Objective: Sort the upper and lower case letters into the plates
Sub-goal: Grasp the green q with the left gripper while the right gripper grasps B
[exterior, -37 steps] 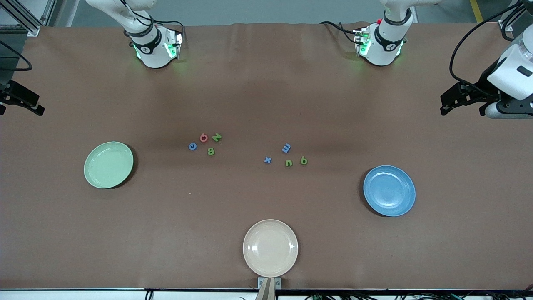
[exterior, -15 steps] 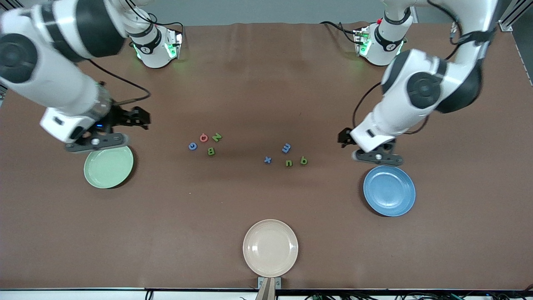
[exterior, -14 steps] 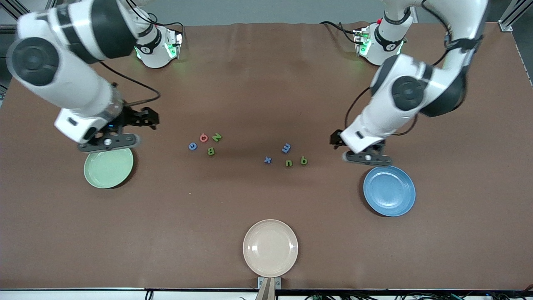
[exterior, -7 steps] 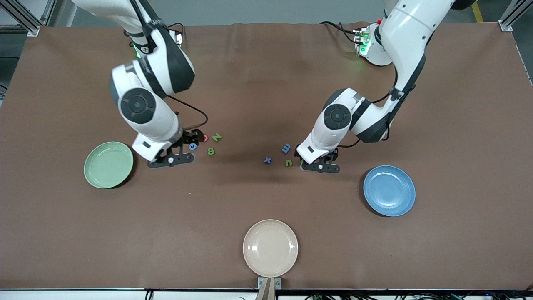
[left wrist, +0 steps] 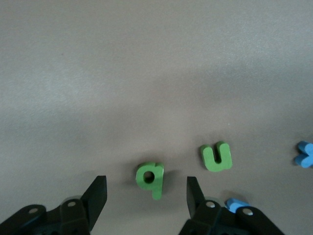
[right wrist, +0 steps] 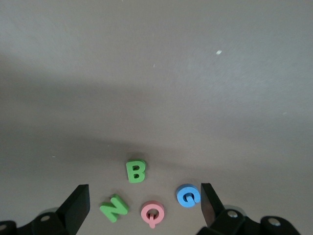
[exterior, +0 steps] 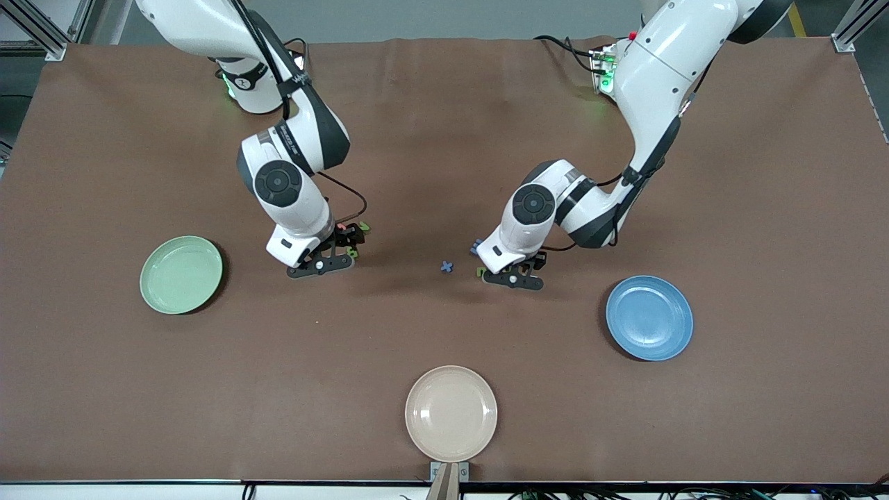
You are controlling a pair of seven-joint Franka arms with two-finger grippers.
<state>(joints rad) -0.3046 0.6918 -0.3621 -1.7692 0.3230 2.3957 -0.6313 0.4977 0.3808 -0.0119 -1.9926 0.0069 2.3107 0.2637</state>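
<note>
Brown bench (exterior: 444,125), wide bare margins at edges. Green plate (exterior: 181,274) at right arm's end. Right gripper (right wrist: 142,205) spread above capitals: green B (right wrist: 135,171), green N (right wrist: 114,207), pink Q (right wrist: 152,213), blue G (right wrist: 188,195). Cream plate (exterior: 451,413) nearest camera. Left gripper (left wrist: 146,196) straddling green q (left wrist: 150,178), fingers apart, no contact; green u (left wrist: 216,156) beside, blue x (exterior: 446,266) near. Blue plate (exterior: 649,317) at left arm's end.

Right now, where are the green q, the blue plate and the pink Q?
green q (left wrist: 150,177): left wrist view, on its round bowl.
blue plate (exterior: 649,318): front view, on its bare middle.
pink Q (right wrist: 153,213): right wrist view, on its ring.
</note>
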